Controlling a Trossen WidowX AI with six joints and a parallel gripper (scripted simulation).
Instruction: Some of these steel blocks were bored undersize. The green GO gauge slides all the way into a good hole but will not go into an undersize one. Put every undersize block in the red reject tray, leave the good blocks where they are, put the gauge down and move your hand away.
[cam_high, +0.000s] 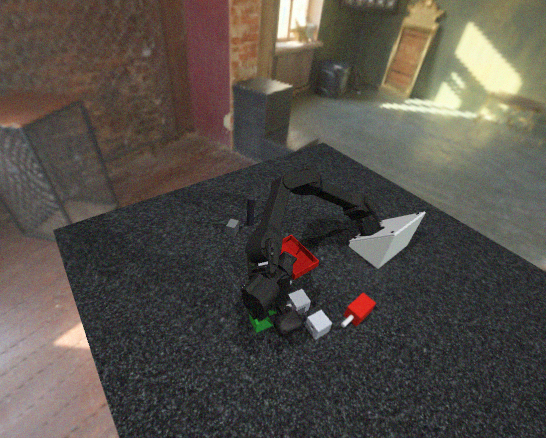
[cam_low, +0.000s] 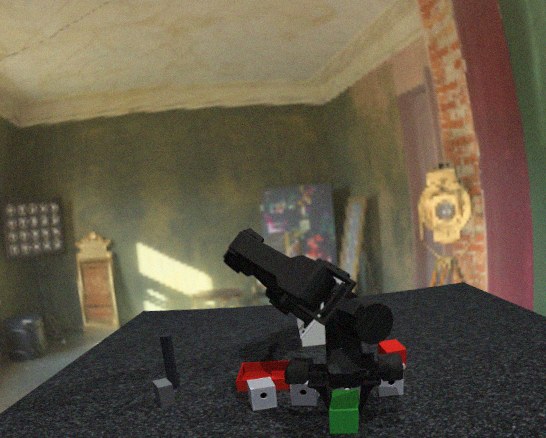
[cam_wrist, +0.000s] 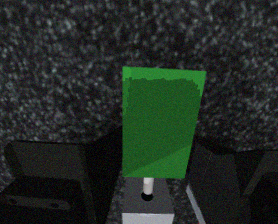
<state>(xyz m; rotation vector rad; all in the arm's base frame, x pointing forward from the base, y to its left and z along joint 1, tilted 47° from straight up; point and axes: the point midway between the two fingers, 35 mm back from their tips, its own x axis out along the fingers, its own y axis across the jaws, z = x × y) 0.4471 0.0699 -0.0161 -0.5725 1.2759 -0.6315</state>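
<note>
Our fingers (cam_high: 276, 315) (cam_low: 345, 392), clamped on the green GO gauge (cam_high: 262, 322) (cam_low: 344, 419) (cam_wrist: 159, 125), hold its pin at the hole of 1 steel block (cam_wrist: 147, 197) just beyond them, where slight misalignment could jam it and mimic an undersize bore.

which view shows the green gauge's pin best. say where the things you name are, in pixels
The wrist view: it shows the green gauge's pale pin (cam_wrist: 148, 185) at the dark hole of a block (cam_wrist: 148, 218). In the exterior view the green body hides nearly all of it; the top view shows only green parts, no pin.

The gauge's handle (cam_high: 261, 324) (cam_low: 344, 417) (cam_wrist: 160, 125) is green, the tray (cam_high: 306, 266) (cam_low: 262, 371) plain red, the tabletop (cam_high: 210, 370) (cam_low: 100, 400) (cam_wrist: 60, 60) speckled charcoal.
</note>
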